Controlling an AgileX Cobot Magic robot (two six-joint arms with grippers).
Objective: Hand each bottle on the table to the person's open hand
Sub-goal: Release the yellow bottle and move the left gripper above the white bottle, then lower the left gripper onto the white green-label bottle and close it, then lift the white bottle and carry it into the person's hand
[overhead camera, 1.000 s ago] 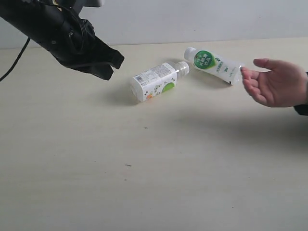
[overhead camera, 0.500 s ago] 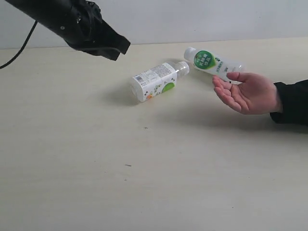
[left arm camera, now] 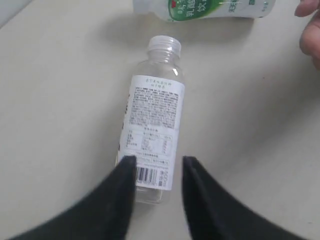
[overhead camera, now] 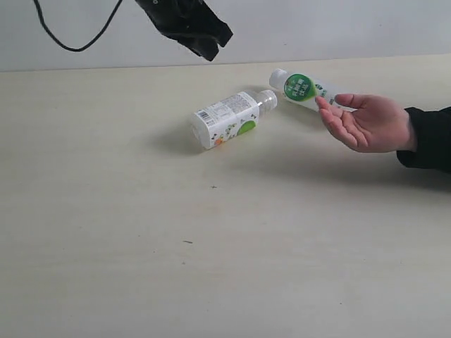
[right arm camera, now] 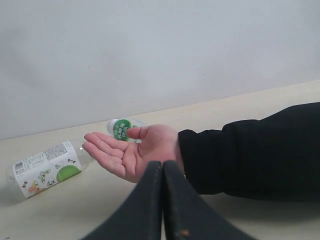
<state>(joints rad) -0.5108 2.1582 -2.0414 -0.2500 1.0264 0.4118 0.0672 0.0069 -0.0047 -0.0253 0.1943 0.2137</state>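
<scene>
Two bottles lie on their sides on the table (overhead camera: 211, 267). A clear-capped bottle with a white printed label (overhead camera: 227, 120) (left arm camera: 152, 115) (right arm camera: 42, 167) is near the middle. A white bottle with a green round mark (overhead camera: 303, 89) (left arm camera: 205, 7) (right arm camera: 120, 129) lies behind it to the right. The person's open hand (overhead camera: 366, 123) (right arm camera: 130, 152) is palm up, its fingertips just in front of the white bottle. My left gripper (overhead camera: 217, 44) (left arm camera: 157, 162) hangs open and empty, high above the labelled bottle. My right gripper (right arm camera: 162, 165) is shut and empty, facing the hand from the near side.
A black sleeve (overhead camera: 430, 137) reaches in from the right edge. A black cable (overhead camera: 70, 46) hangs at the upper left, in front of the pale wall behind the table. A few small dark specks (overhead camera: 187, 241) dot the tabletop.
My left gripper has moved back and right, from just left of the labelled bottle to above it, and its jaws have parted. The hand came in from the right, palm up.
</scene>
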